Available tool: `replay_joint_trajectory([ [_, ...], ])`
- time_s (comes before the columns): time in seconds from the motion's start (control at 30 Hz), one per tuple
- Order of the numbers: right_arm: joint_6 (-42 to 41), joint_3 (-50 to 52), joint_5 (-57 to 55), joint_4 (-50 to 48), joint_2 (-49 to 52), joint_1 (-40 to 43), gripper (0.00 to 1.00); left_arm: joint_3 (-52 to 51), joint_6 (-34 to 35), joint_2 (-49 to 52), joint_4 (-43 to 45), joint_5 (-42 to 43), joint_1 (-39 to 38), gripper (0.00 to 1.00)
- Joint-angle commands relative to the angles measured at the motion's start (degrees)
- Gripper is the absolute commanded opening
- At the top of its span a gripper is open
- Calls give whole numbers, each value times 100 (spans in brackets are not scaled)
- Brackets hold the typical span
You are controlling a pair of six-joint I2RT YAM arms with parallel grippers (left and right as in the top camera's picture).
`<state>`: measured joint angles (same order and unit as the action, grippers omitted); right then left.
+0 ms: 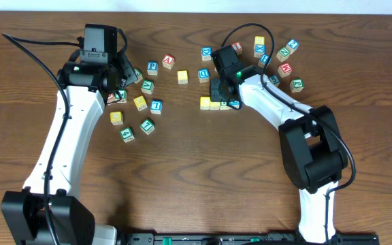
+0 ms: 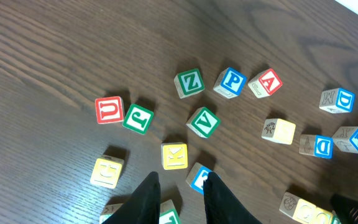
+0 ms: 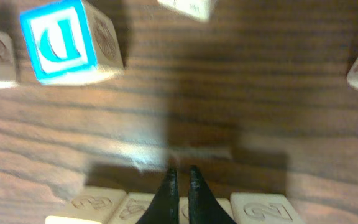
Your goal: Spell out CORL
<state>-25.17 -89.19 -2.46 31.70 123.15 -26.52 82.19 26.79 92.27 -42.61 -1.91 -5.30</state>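
Wooden cubes make up the CORL row (image 1: 220, 104), and it sits on the desk (image 1: 196, 177) right below the right pincer (image 3: 180, 186). That pincer is pinched closed with nothing in it. I think the job is at its last step. Four cubes look lined up, so the pincer may only be tidying them. Next it should go straight up, slowly, so it does not bump a cube out of line. The row's long line runs side to side, across the front of the pincer, not away from it. Two yellow tops are at its left end and a blue-and-white cube is at its right end. The pincer partly hides the cube between them. A blue D cube (image 3: 61, 40) lies ahead of the pincer, well apart from the row. The left pincer (image 2: 180, 180) is far off over the loose cubes (image 2: 191, 84). Its fingers stand a little apart, and I cannot tell if it holds one.
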Motion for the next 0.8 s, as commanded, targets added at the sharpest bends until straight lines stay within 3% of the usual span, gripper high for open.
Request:
replay_joint_trajectory([
  [0.0, -52, -28, -153, -175, -90, 127, 5, -87, 2, 33, 0, -92, 13, 25],
  [0.77, -96, -28, -149, 151, -90, 323, 1, -87, 4, 33, -24, -90, 13, 25],
])
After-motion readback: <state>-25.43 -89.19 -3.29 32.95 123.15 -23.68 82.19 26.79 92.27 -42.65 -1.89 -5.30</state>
